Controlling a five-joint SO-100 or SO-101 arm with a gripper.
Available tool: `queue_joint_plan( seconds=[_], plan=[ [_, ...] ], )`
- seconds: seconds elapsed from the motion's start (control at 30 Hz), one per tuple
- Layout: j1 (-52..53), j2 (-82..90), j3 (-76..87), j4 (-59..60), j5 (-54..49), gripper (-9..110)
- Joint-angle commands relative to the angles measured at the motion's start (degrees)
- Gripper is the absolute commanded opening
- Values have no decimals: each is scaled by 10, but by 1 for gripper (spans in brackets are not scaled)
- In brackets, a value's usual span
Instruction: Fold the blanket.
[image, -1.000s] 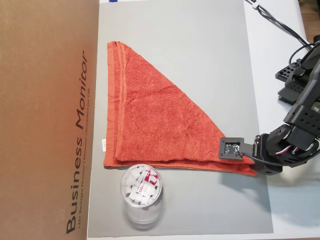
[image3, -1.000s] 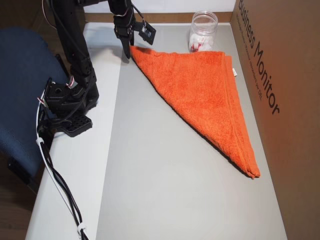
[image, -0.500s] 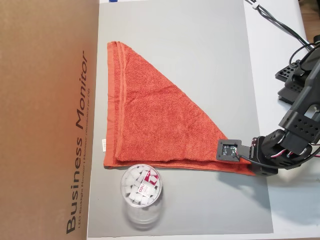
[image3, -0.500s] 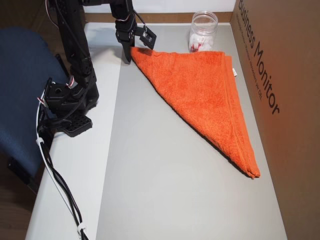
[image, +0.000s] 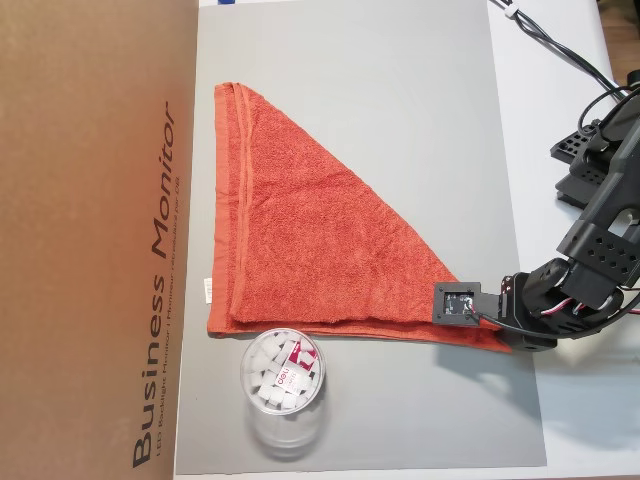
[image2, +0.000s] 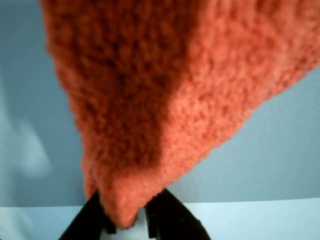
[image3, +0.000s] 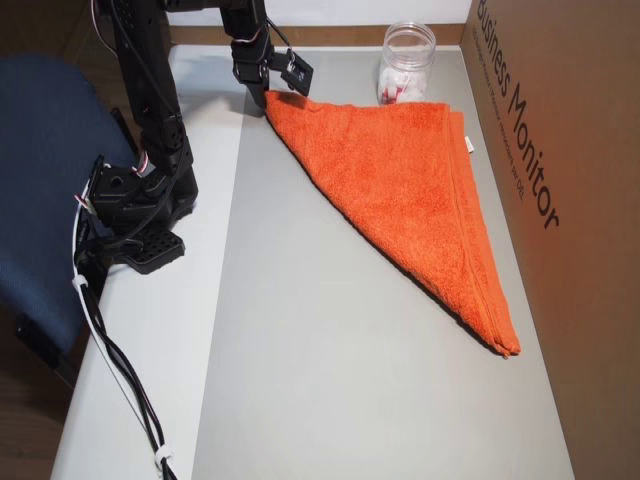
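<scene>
The orange-red terry blanket (image: 310, 240) lies folded into a triangle on the grey mat (image: 400, 90). Its long hemmed edge runs beside the cardboard box, and a small white tag (image: 207, 290) sticks out there. My gripper (image: 497, 335) is at the triangle's pointed corner nearest the arm. In the wrist view the two black fingers (image2: 95, 220) pinch the tip of the blanket (image2: 165, 90) between them, with the gripper (image2: 127, 222) shut on it. The other overhead view shows the blanket (image3: 410, 170) and the gripper (image3: 268, 95) at its corner.
A clear plastic jar (image: 283, 385) with white pieces stands just beside the blanket's hemmed corner; it also shows in the other overhead view (image3: 406, 65). A brown cardboard box (image: 90, 240) borders the mat. The arm's base (image3: 135, 215) and cables (image3: 120, 380) sit on the white table.
</scene>
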Motion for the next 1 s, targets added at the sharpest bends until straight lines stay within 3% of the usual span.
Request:
queue_joint_plan(
  seconds=[0.0, 0.5, 0.97],
  plan=[
    [0, 11, -18, 10, -5, 0],
    [15, 64, -33, 67, -5, 0],
    [34, 67, -185, 205, -4, 0]
  ],
)
